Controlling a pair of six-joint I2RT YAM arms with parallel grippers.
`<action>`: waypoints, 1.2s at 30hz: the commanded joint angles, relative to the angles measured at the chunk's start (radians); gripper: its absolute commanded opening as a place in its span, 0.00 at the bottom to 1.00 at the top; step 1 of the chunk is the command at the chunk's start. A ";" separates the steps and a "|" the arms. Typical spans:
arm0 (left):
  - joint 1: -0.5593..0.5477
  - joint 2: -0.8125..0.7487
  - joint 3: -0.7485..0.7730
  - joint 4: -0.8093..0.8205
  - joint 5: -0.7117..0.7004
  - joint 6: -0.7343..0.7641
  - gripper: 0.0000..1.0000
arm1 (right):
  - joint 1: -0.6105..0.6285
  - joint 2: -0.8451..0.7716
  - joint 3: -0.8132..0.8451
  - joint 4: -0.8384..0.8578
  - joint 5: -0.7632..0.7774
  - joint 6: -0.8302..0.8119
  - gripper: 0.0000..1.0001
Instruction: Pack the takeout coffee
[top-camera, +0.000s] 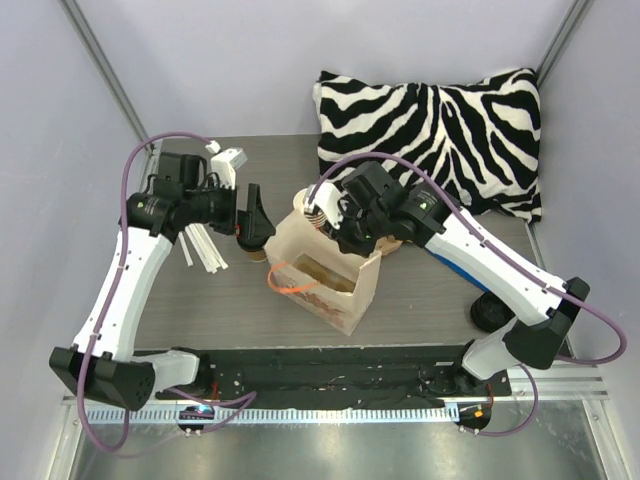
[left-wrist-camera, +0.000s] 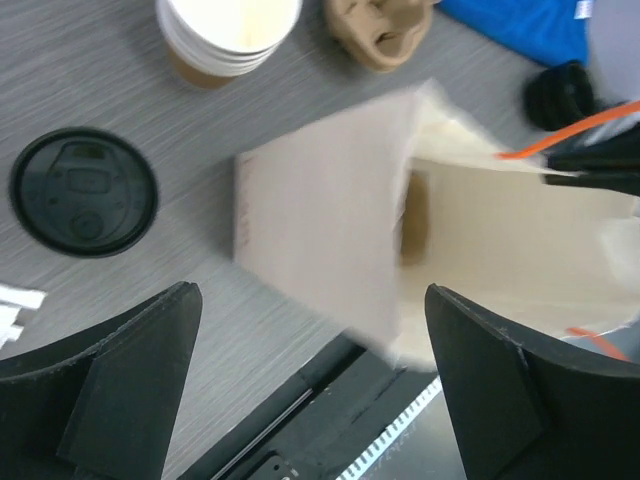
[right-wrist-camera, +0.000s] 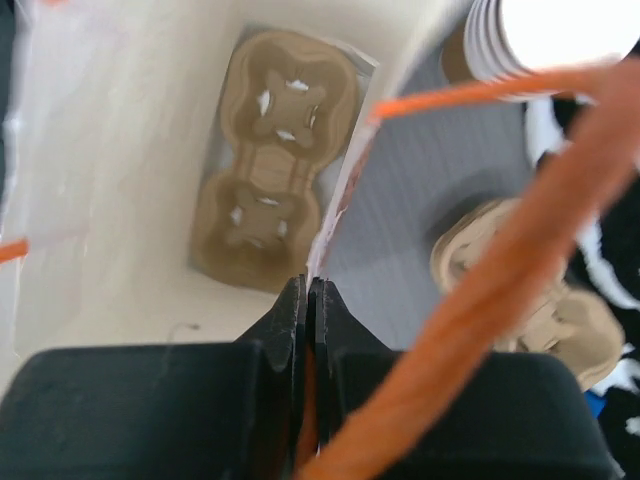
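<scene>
Pinching the paper bag at its rim: right gripper jaws clenched flat on the wall edge, orange handle running just beside them. Left gripper jaws spread wide with nothing between them, hovering over the bag's left side. Bag stands mid-table, toward the near edge, with a pulp cup carrier lying in its bottom. Takeout coffee not yet packed: lid up, on the table left of the bag, apart from it. Step in hand looks like holding the bag mouth open. Next: left gripper shifts over to the cup, closes below the lid, keeps it upright and lowers it into a carrier pocket.
</scene>
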 joint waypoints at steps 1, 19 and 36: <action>0.008 0.049 0.011 -0.013 -0.123 0.039 1.00 | 0.003 -0.072 -0.069 0.007 0.024 0.078 0.01; 0.008 0.145 0.000 0.073 -0.398 0.056 1.00 | -0.002 -0.189 -0.103 0.021 -0.098 -0.011 0.01; -0.038 0.259 0.104 -0.012 -0.472 0.190 0.98 | 0.000 -0.177 -0.098 0.056 -0.119 -0.011 0.01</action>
